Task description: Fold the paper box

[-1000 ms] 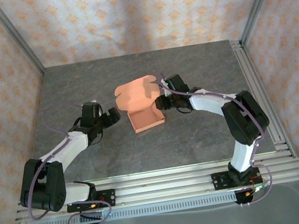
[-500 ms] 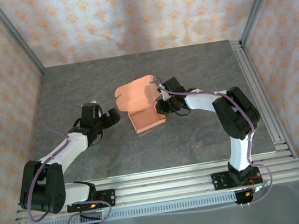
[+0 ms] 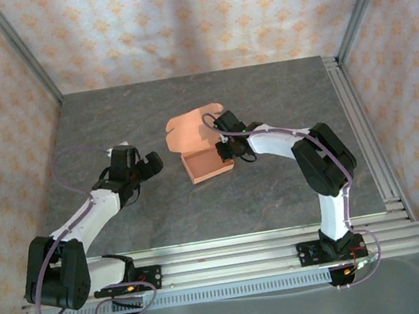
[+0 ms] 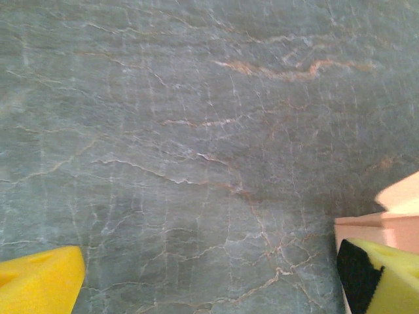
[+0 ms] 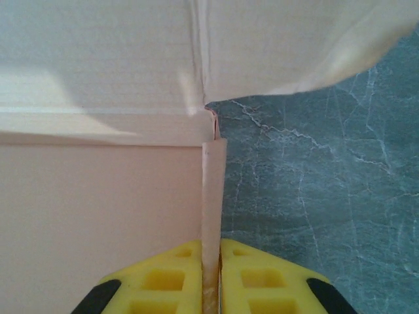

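Observation:
The paper box [image 3: 207, 163] is a low salmon-orange tray in the middle of the table, with its lid flap [image 3: 190, 131] standing open behind it. My right gripper [image 3: 224, 152] is shut on the tray's right side wall. In the right wrist view that thin wall [image 5: 213, 196] is pinched between the yellow pads [image 5: 268, 278], with the box floor [image 5: 98, 216] to the left and the lid [image 5: 131, 52] above. My left gripper [image 3: 151, 164] stands open just left of the box, holding nothing. In its own view the left gripper [image 4: 213, 288] is over bare table, with the box edge [image 4: 393, 226] beside the right pad.
The grey marble-look table [image 3: 264, 101] stretches round the box on all sides. Aluminium frame rails [image 3: 364, 134] run along the right edge and the near edge. Patterned walls enclose the back and sides.
My right gripper came down at the box and closed on its right side wall. The lid flap shifted slightly. My left arm drew back a little, staying open.

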### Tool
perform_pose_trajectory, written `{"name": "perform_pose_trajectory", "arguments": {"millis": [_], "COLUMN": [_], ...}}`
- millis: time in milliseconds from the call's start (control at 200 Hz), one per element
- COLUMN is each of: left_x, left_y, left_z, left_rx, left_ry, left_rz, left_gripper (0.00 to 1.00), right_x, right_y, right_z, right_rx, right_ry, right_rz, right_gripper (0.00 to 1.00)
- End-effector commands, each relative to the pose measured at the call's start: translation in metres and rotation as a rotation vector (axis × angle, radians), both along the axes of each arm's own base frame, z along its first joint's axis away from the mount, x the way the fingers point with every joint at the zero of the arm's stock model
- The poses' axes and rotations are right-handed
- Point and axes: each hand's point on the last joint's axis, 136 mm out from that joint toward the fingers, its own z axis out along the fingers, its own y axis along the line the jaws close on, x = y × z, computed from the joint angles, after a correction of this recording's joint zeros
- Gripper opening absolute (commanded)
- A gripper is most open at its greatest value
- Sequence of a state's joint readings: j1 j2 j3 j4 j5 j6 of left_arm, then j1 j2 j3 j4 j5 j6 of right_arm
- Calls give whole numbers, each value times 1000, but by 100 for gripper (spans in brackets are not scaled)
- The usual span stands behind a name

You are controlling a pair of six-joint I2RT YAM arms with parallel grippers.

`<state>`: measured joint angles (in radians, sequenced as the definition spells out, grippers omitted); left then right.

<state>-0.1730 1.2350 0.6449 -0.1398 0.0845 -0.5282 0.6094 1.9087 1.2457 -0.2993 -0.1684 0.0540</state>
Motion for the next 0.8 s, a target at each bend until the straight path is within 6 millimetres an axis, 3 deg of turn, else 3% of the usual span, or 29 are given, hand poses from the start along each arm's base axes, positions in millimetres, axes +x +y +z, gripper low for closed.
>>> {"name": "perform_pose_trajectory", "arguments": {"millis": [0,175,290,475,526,566,606,796], "left_x": [-15,-13,1,43,49,53,55,52], "left_y": [22,11,-1,-62,-77,-86,-95,-135], "left_z": [-8,-17,-17,8,13,17,21,53], "left_rx": [-1,-176,-260,-540,-592,-610,-617,-609], "left_ry": [32,31,11,-117,-140,-150,-157,-199], "left_rz": [107,106,68,-192,-253,-284,-307,-456], "left_gripper": [100,100,100,92,83,66,57,46], "right_x": [4,5,9,7,5,5,4,3], "right_y": [3,21,31,46,49,51,53,60], "right_z": [32,74,105,141,147,149,151,149], "right_rx": [66,336,492,689,727,742,746,731], "right_ry": [-65,-110,-169,-286,-307,-312,-317,-325], "right_rz": [8,17,39,105,120,128,137,163], "right_gripper": [13,12,11,12,11,11,11,11]}}
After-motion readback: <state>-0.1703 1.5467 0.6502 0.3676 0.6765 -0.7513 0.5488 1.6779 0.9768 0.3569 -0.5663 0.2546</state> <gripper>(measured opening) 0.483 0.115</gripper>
